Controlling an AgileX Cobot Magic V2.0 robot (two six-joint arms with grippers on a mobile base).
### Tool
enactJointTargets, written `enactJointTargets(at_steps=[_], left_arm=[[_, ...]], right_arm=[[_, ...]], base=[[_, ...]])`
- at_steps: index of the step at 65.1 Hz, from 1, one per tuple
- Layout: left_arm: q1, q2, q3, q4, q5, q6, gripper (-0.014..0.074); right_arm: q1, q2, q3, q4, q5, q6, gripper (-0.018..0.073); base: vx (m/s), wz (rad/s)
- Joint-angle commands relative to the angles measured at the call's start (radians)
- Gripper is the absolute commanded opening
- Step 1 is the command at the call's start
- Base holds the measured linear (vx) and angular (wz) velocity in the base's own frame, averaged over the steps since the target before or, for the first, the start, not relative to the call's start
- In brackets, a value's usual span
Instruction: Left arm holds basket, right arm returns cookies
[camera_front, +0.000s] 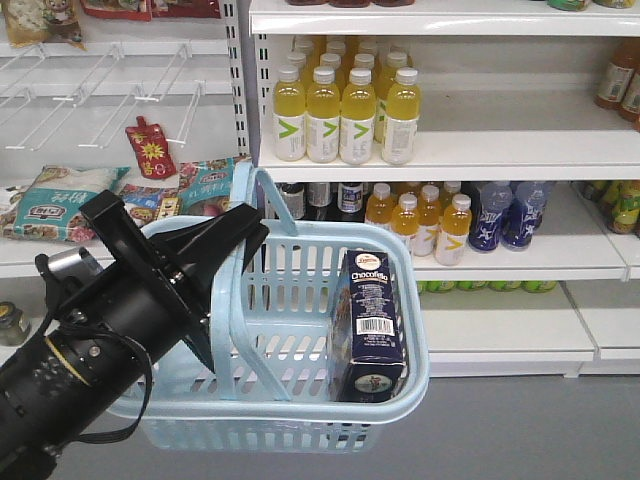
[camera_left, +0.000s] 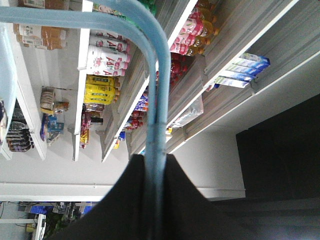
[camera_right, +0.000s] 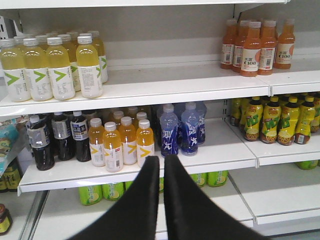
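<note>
Currently the left gripper (camera_front: 238, 232) is clenched on one hoop handle (camera_left: 159, 75) of the pale blue basket (camera_front: 300, 435), held in front of the drink shelves (camera_front: 480, 150). The cookies carton (camera_front: 368, 320) stands upright inside the basket, against its right-hand wall in the front view, barcode panel facing the camera. The right gripper (camera_right: 161, 161) has its fingers drawn nearly together with nothing between them, facing the bottle rows.

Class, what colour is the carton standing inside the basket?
Dark navy with white lettering: the cookies carton in the basket, best in the exterior front-facing view.
</note>
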Motion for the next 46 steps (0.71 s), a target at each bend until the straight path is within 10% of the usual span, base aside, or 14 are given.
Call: enactJointTargets(at_steps=[1, 46], left_arm=[[-0.008, -0.032, -0.030, -0.007, -0.137, -0.005, -0.0003], [-0.008, -0.032, -0.030, -0.007, -0.137, -0.005, -0.0003]], right_arm=[[-0.004, -0.009, 0.016, -0.006, -0.072, -0.005, -0.0006], [-0.004, -0.009, 0.016, -0.006, -0.072, -0.005, -0.0006]], base=[[0.41, -0.03], [0.33, -0.02]])
